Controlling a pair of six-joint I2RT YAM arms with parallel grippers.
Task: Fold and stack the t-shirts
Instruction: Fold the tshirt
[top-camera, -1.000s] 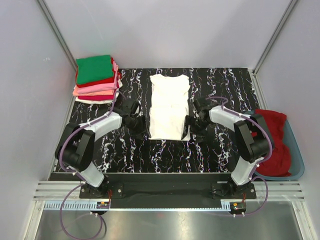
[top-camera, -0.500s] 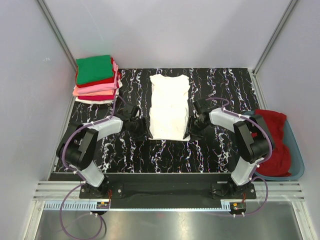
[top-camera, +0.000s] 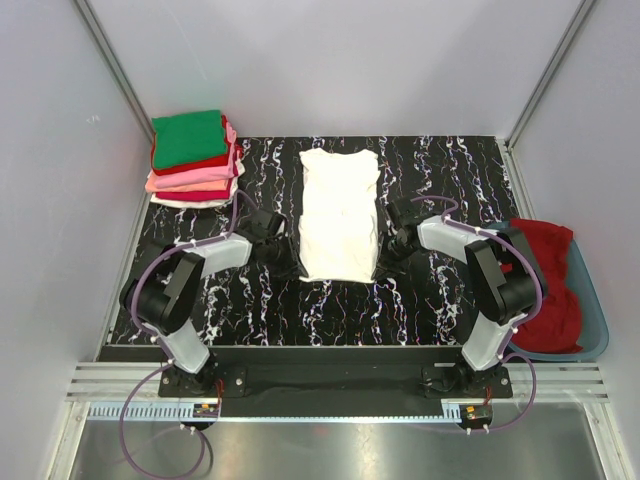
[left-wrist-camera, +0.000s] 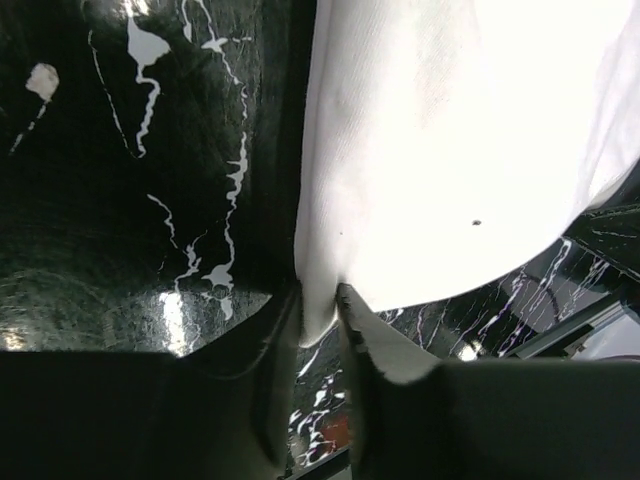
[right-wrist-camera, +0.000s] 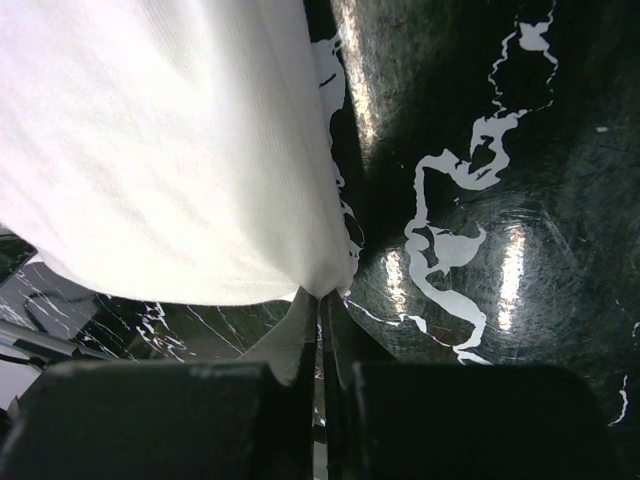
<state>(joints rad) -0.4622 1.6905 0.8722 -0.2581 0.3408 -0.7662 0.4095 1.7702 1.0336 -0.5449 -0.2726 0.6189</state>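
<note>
A white t-shirt (top-camera: 340, 212) lies folded into a long strip in the middle of the black marbled table, collar end far, hem near. My left gripper (top-camera: 290, 263) is at its near left hem corner. In the left wrist view the jaws (left-wrist-camera: 320, 305) are closing on a tongue of white cloth (left-wrist-camera: 430, 150). My right gripper (top-camera: 384, 254) is at the near right hem corner, and its jaws (right-wrist-camera: 322, 298) are pinched shut on the tip of the white cloth (right-wrist-camera: 170, 150). A stack of folded t-shirts (top-camera: 193, 157), green on top, sits at the back left.
A blue tub (top-camera: 597, 312) holding a crumpled red t-shirt (top-camera: 548, 272) stands off the table's right edge, beside the right arm. Grey walls close in the left, back and right. Bare table (top-camera: 250, 310) lies between the shirt's hem and the arm bases.
The right gripper has closed and the left is closing on the hem corners of the white t-shirt. The left gripper has slid a little right, in to the cloth's edge. The shirt itself has not moved.
</note>
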